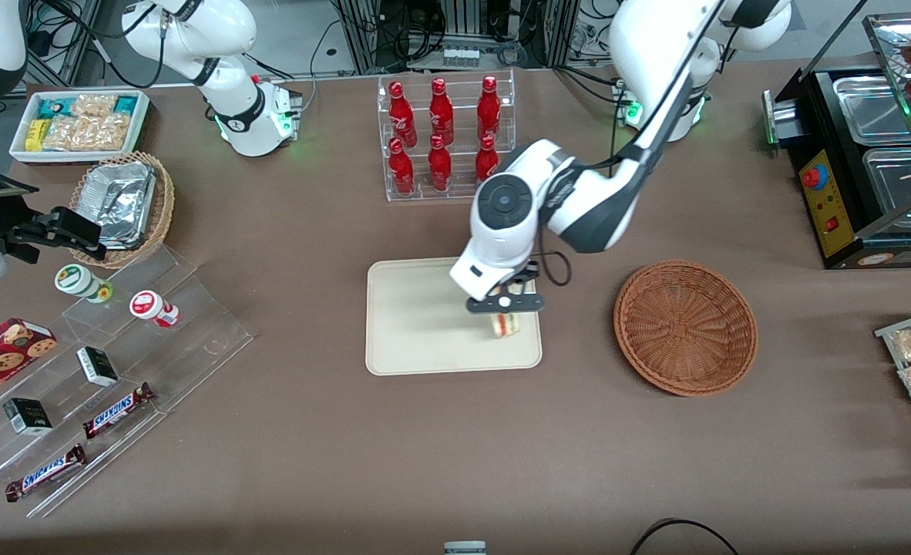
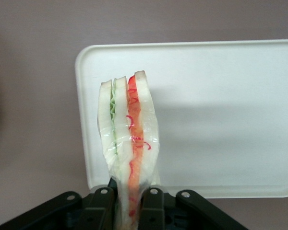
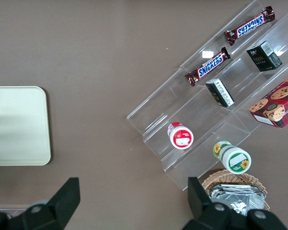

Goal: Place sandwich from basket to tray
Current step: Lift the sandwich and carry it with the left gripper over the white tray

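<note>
Gripper (image 1: 504, 311) pinches layered wedge sandwich (image 2: 129, 143) over smooth tray (image 1: 417, 324).

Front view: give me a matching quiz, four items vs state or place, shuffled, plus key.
1. sandwich
2. basket
3. tray
4. pincer

A. empty, toward the working arm's end of the table
B. clamped upright between the fingers
C. shut, above the tray's half nearest the basket
D. flat on the table, nothing lying on it

Pairs: 1-B, 2-A, 3-D, 4-C
</note>
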